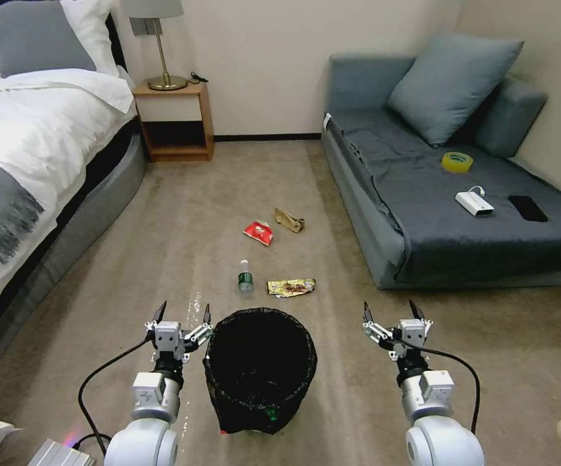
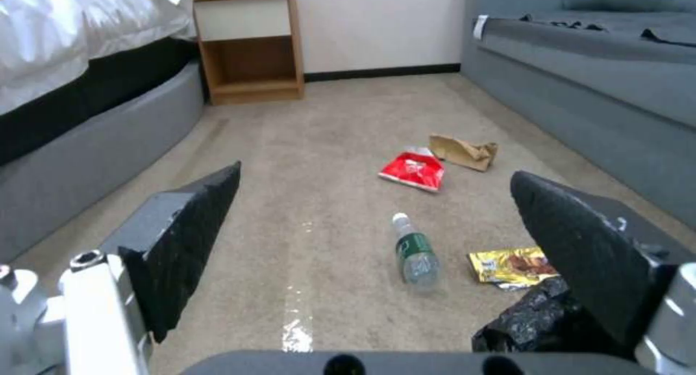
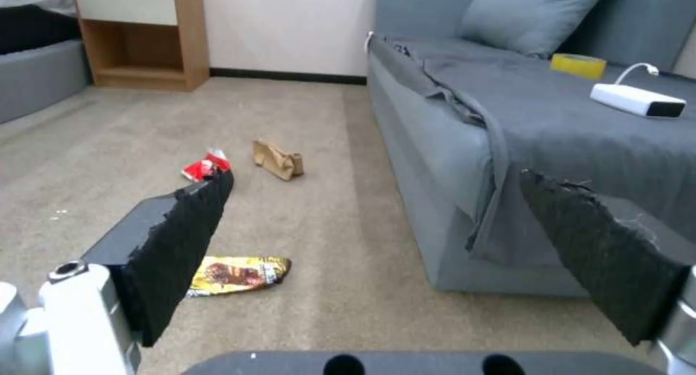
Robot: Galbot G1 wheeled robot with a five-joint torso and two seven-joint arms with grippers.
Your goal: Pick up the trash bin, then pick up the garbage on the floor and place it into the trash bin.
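Sitting upright on the carpet (image 1: 183, 213), black mesh trash bin (image 1: 259, 369), bag-lined, just right of the left gripper (image 1: 182, 317), well left of the right gripper (image 1: 393, 314). Both hovering with jaws spread wide, gripping nothing. Probably handling light but flimsy, mesh giving under a squeeze; looking like the rim's the best spot to pinch. Lying ahead of the grippers: slick clear plastic bottle (image 1: 246, 279), crinkly gold foil wrapper (image 1: 290, 287), and farther off a red-and-white packet (image 1: 259, 232) and crumpled tan paper (image 1: 289, 220). All likely featherweight, squashing easily.

No legible txt: bottle (image 1: 246, 279) label & wrappers show print, too small to read.
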